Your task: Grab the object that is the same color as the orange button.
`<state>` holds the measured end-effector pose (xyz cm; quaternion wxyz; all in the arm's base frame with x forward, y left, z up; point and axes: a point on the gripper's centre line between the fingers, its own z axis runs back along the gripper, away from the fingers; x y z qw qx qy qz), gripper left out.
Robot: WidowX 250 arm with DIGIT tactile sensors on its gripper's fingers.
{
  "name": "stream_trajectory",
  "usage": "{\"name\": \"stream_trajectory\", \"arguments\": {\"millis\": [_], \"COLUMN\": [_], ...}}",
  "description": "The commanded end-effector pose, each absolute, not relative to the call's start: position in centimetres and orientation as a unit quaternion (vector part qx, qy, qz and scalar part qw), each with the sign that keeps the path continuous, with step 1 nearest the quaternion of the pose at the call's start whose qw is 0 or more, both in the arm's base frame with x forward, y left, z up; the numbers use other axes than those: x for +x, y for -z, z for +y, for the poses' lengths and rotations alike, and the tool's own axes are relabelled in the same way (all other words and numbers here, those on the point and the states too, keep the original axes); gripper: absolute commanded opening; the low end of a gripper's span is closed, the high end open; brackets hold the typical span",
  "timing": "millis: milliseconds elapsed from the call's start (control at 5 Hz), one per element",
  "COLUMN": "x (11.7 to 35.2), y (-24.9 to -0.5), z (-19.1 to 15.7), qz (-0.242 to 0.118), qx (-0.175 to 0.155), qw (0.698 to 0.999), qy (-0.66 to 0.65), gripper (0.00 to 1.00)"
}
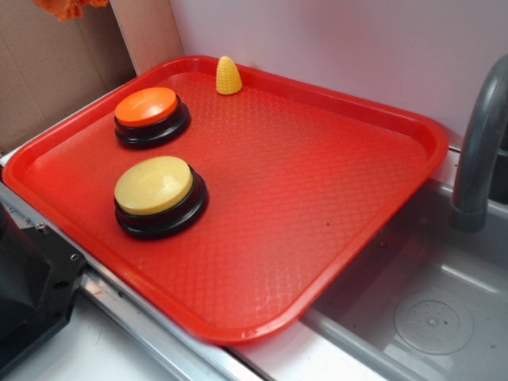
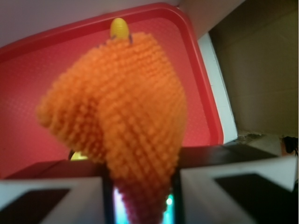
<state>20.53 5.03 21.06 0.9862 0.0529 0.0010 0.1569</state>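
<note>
Red tray: textured plastic, raised rim, resting partly over the edge of a grey sink. All positions below are given relative to this tray.

Orange button: domed orange top on a black base, standing on the tray near its far left corner.

Yellow button: same make, pale yellow top, on the tray's left side, nearer the camera than the orange one and apart from it.

Corn cone: small, yellow, upright, at the tray's far rim against the pale wall; the wrist view shows its tip above the cloth.

Orange cloth: nubby microfibre, bunched in folds, lifted clear above the tray's far left corner. In the exterior view only a scrap of it shows at the top edge, beyond the tray's left rim. In the wrist view it fills the middle of the frame, its lower end pinched between the fingers.

Gripper: closed tight onto the cloth's lower end; white-and-black fingers sit on either side with the fabric squeezed in the narrow gap.

Grey faucet: curved, standing beyond the tray's right rim, over the sink.

Cardboard: brown panel behind the tray's left rim.
</note>
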Motion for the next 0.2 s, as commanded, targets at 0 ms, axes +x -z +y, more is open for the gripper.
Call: {"name": "stream_trajectory", "arguments": {"millis": [0], "x": [20.67], "y": [-21.33], "z": [3.92], "qz": [-0.017], "qx": [0.052], "qw": [0.987], "qy": [-0.149], "gripper": [0.00]}}
